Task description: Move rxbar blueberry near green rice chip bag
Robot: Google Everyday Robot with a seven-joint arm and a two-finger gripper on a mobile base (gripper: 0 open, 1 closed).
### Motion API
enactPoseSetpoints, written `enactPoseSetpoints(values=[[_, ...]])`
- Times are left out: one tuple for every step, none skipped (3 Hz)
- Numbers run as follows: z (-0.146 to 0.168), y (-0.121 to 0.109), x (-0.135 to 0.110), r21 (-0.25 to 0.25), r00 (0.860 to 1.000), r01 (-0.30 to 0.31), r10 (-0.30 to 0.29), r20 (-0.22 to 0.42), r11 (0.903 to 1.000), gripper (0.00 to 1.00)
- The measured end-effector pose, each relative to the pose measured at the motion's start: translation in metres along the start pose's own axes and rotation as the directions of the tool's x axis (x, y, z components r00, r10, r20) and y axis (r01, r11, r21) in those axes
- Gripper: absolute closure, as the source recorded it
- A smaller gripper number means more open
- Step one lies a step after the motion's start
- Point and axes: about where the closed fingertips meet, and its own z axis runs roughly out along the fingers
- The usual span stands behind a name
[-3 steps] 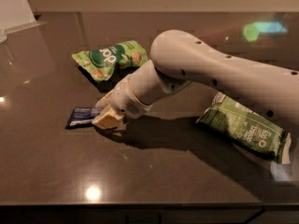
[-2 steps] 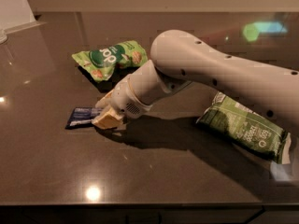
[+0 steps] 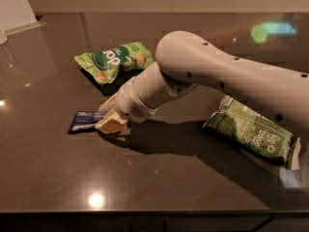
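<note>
Gripper [image 3: 112, 121] sits low over right end of blue bar [image 3: 84, 121], front-left on surface [image 3: 159, 187]; grip state, can't tell tbh. Light-green chip bag [image 3: 113, 61] lies behind, apart. Imo: confirm firm pinch, lift bar slightly, carry back, no dragging.

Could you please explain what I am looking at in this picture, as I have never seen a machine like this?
The big white tube is a robot's arm, reaching in from the right over a dark table. There is only one camera, looking down at the table; where it is mounted is not known. The tan tip is the gripper, low at the right end of a small blue bar. Whether it grips the bar cannot be seen. Behind lies a light-green chip bag; to the right lies a darker green bag.
</note>
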Motion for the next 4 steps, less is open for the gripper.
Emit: enactPoseSetpoints(values=[[0.0,0.0,0.0,0.0,1.0,0.0,0.0,0.0,1.0,1.0],[0.0,0.0,0.0,0.0,1.0,0.0,0.0,0.0,1.0,1.0],[-0.031,-0.022,-0.013,0.027,0.999,0.003,-0.004,0.044,0.9996,1.0],[-0.089,-0.065,-0.027,0.055,0.99,-0.025,0.017,0.137,0.9982,1.0]])
